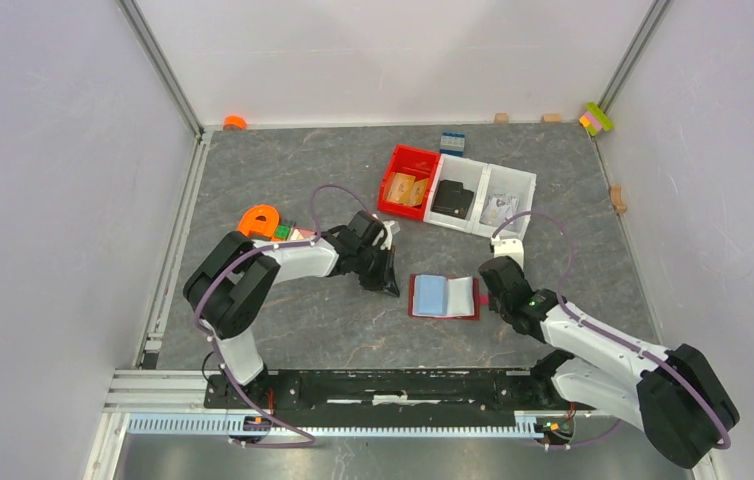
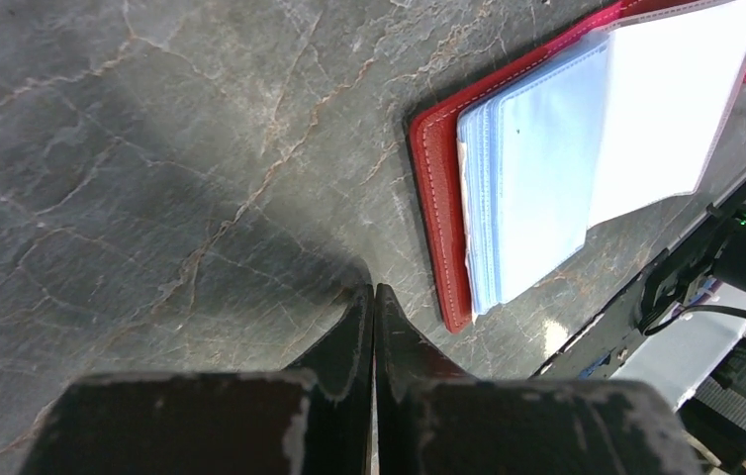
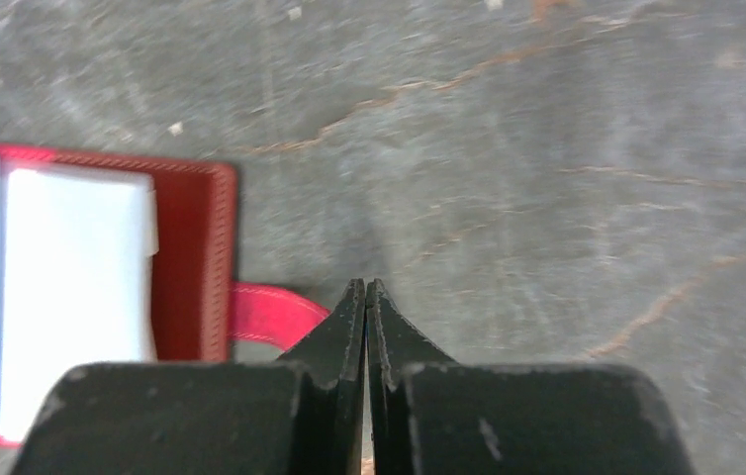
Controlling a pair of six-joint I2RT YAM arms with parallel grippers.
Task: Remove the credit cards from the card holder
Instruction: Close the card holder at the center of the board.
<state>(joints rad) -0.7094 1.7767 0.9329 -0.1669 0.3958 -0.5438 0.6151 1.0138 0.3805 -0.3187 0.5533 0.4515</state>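
The card holder (image 1: 415, 297) lies open on the grey table between both arms, dark red with a pink strap (image 3: 270, 312) on its right side. Inside it, a light blue card (image 1: 431, 295) shows on the left half and a pale grey-white one (image 1: 460, 293) on the right. In the left wrist view the red cover (image 2: 433, 198) frames a stack of light blue leaves (image 2: 537, 168). My left gripper (image 1: 393, 288) (image 2: 374, 289) is shut and empty, on the table just left of the holder. My right gripper (image 1: 489, 285) (image 3: 364, 284) is shut and empty beside the strap.
Behind the holder stand a bright red bin (image 1: 393, 186) holding tan wooden pieces and two white bins (image 1: 461, 172), one with a black object. A blue block (image 1: 452, 142) lies behind them, and an orange part (image 1: 260, 220) sits by the left arm. Walls close in both sides.
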